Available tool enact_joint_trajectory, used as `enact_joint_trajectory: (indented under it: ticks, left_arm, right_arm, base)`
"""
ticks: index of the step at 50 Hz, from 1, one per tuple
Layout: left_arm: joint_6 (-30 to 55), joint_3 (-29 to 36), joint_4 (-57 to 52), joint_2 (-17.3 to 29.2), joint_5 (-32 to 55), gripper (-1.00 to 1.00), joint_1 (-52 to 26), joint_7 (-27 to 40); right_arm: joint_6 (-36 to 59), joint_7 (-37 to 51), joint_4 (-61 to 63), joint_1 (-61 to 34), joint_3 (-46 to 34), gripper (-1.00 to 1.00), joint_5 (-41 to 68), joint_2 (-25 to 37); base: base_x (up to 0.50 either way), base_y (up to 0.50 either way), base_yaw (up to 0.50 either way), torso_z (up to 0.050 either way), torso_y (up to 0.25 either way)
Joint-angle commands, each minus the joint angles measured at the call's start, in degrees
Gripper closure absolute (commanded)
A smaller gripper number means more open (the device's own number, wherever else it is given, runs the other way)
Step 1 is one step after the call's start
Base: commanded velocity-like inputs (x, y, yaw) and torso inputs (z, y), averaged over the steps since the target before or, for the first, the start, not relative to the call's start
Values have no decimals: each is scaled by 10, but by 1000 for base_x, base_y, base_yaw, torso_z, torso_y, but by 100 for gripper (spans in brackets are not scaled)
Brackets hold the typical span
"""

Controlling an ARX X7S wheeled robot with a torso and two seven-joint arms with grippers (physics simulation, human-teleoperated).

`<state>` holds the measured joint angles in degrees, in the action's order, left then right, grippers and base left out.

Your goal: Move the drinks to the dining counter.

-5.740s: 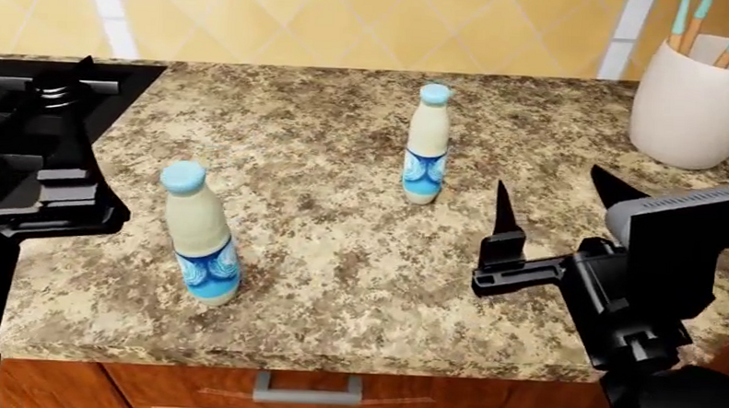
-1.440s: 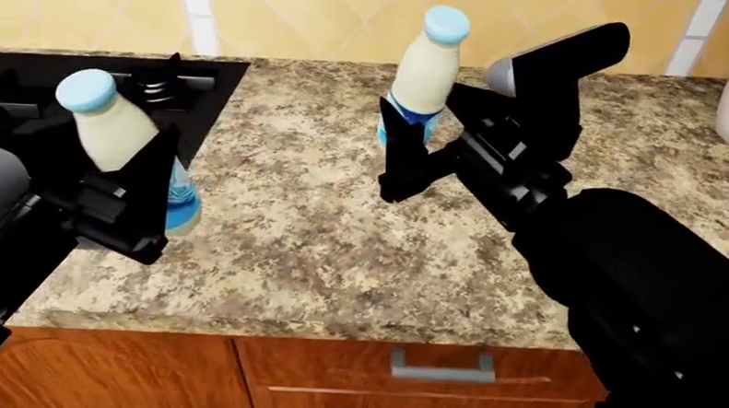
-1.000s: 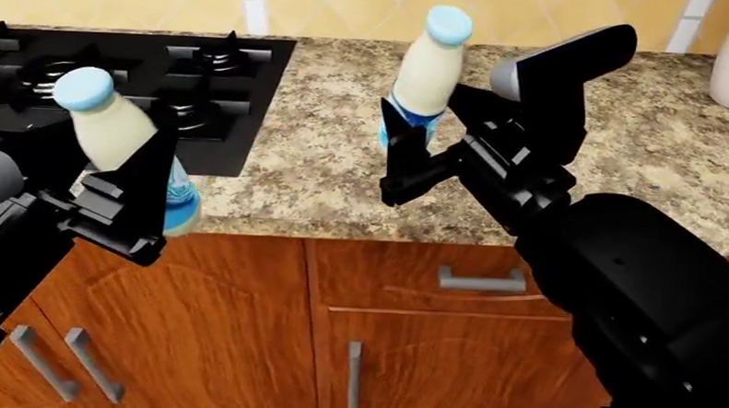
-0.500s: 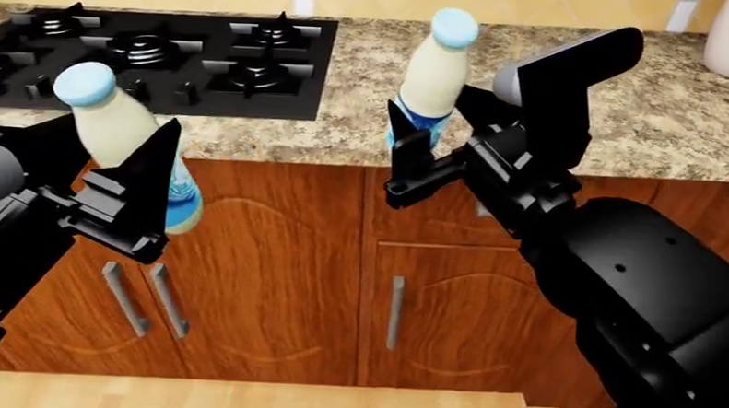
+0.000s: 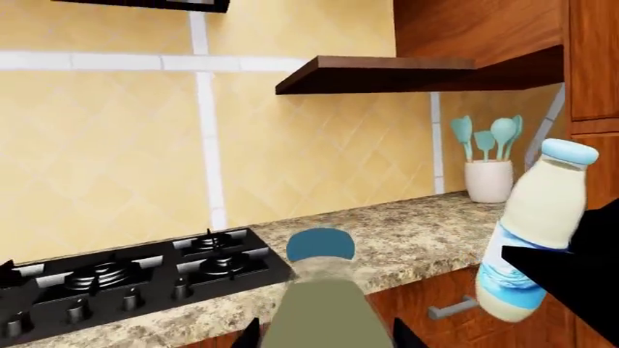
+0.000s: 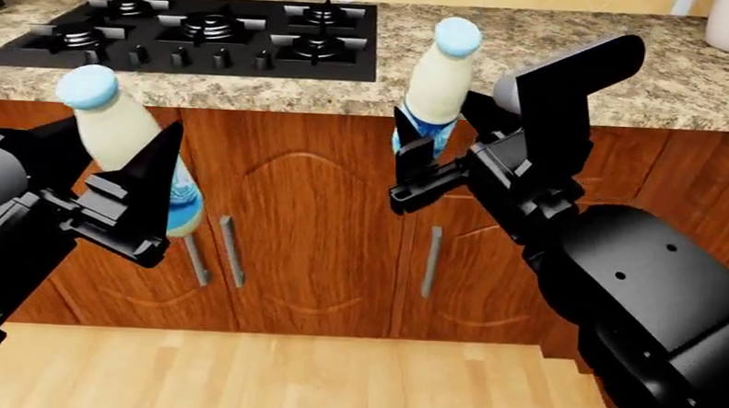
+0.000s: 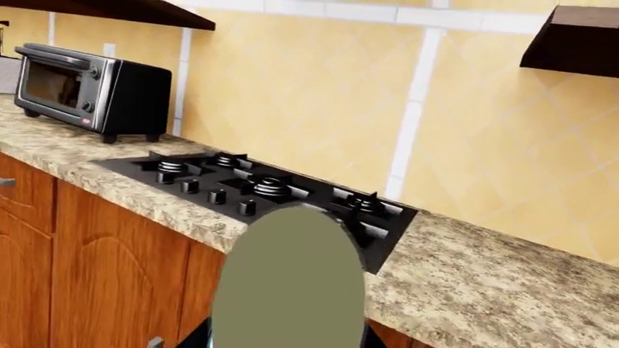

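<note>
Bottles (image 6: pixel 112 133) (image 6: pixel 435 83) (blue wave labels, no legible text) held aloft.

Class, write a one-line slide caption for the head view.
Each gripper, left and right, holds a bottle, left bottle and right bottle, off the stove counter, above the wood floor.

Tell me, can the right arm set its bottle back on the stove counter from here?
Probably not without driving forward: the right gripper holds its bottle out over the floor, short of the counter edge.
</note>
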<state>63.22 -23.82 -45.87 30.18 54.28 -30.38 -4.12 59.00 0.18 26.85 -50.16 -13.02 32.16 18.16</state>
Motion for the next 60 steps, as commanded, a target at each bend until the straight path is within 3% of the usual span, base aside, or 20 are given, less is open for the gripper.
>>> enact_joint_trajectory:
  ticks: [1,13,60]
  left_arm:
    - [-3,-6,-1,3,9,100,-2,9]
    - [-3,-3,0,8,13,100,-2,13]
    - [-18,-6,-2,17,25,100,11,21]
  right_arm:
    - [0,0,2,-2,4,100,-8,3]
    - [-13,4,0,0,-25,100,-31,16]
    - [2,17,9,-4,-35,100,-23,25]
  base:
    - [-500,313,0,0,0]
    - [-489,263,64,0,0]
    - [-284,-39,491,1,0]
